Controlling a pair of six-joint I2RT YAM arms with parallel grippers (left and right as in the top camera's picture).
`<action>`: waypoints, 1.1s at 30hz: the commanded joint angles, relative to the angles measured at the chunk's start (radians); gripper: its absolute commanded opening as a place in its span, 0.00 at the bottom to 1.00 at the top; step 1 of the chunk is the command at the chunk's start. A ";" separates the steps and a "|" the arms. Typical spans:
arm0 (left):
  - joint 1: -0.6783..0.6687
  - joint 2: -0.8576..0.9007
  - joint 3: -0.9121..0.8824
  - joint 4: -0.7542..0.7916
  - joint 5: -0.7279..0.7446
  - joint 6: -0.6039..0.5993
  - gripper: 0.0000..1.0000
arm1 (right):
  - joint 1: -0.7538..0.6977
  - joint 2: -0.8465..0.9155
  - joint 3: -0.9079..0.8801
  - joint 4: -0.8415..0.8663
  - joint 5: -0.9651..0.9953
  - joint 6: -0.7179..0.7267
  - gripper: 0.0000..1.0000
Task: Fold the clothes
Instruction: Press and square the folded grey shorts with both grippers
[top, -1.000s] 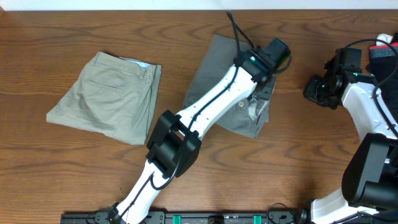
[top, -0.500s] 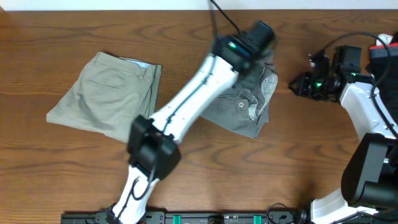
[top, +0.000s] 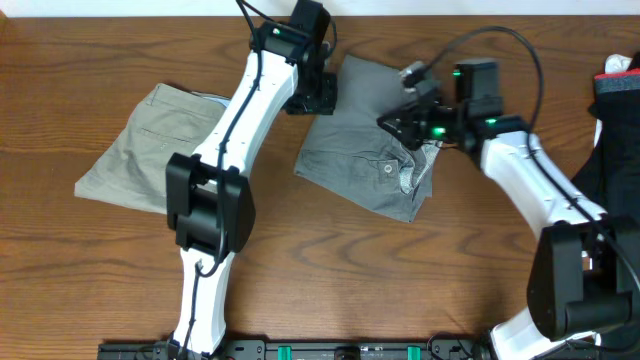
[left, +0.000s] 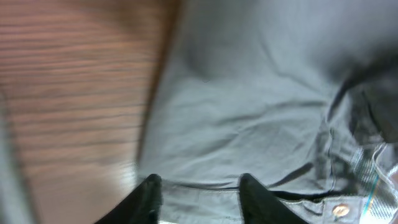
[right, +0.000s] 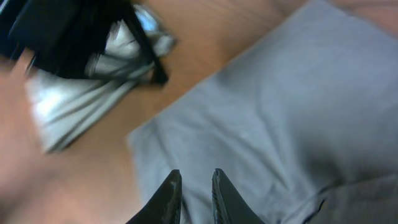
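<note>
Mid-grey cotton twill trousers (top: 355, 150) lie centrally on the brown wooden table (top: 80, 60). Light khaki-beige twill trousers (top: 170, 155) lie to their left, apart. Left gripper (top: 318, 96) stands at the grey pair's far-left edge, right gripper (top: 395, 122) over its right side.

I can't read anything here: no lettering, label or number on the grey trousers (top: 362, 170), the khaki trousers (top: 165, 160) at nine o'clock, or the tabletop (top: 470, 280).

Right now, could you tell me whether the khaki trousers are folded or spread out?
Folded: the khaki trousers lie as a compact stack, back pocket up.
</note>
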 joint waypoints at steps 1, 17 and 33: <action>-0.008 0.043 -0.006 0.006 0.124 0.108 0.36 | 0.071 0.052 -0.001 0.051 0.402 0.172 0.15; -0.018 0.063 -0.134 0.040 0.127 0.144 0.32 | -0.142 0.223 -0.001 -0.201 0.617 0.360 0.12; -0.053 0.064 -0.220 0.244 0.220 0.164 0.56 | -0.159 0.224 -0.001 -0.280 0.456 0.197 0.15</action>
